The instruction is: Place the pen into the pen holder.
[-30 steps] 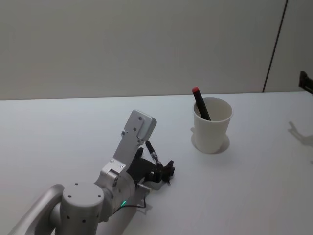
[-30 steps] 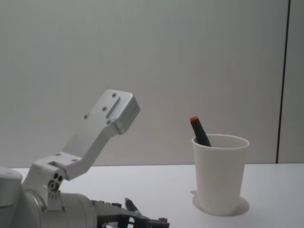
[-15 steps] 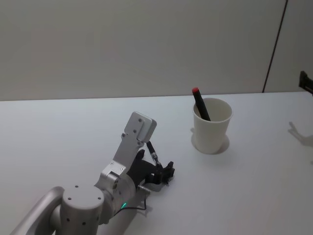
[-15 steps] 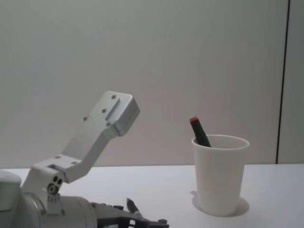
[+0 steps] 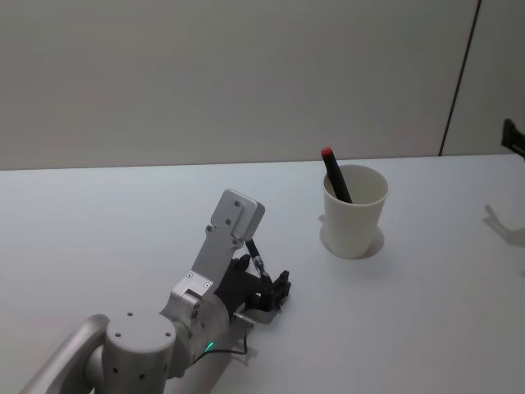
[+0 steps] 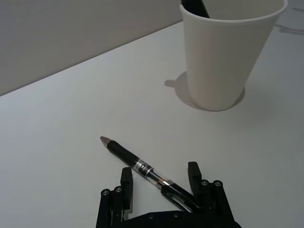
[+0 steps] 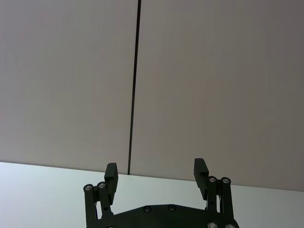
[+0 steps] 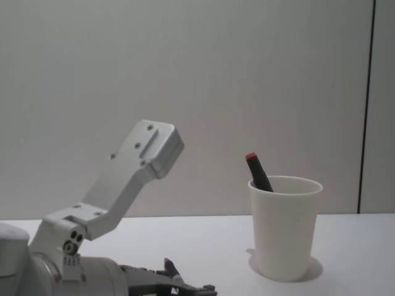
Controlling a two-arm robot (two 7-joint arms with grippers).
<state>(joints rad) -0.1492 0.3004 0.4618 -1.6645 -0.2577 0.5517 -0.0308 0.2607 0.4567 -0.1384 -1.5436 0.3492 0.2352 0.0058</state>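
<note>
White paper cup, the pen holder [image 5: 353,215], stands upright on the pale table [image 5: 123,213], toward the far right side of it. It already has 1 black marker with a red cap [image 5: 335,176] leaning against its rim, red end sticking up above the top.

The pen [image 6: 142,168] for the task is lying flat on the table, well short of the cup and to its left. It's a black one with a clear middle section, and its tip points away from the wrist. It sits between the 2 fingers of the left gripper [image 6: 159,168], which is down low at table level. Those fingers are spread wide, 1 on each side of the pen, not pinching it. The back end of the pen runs in close to 1 finger's base, but I can't tell if it actually touches.

The right gripper [image 7: 155,165] is off at the right side, raised and facing the wall, fingers also wide apart with nothing between them.
</note>
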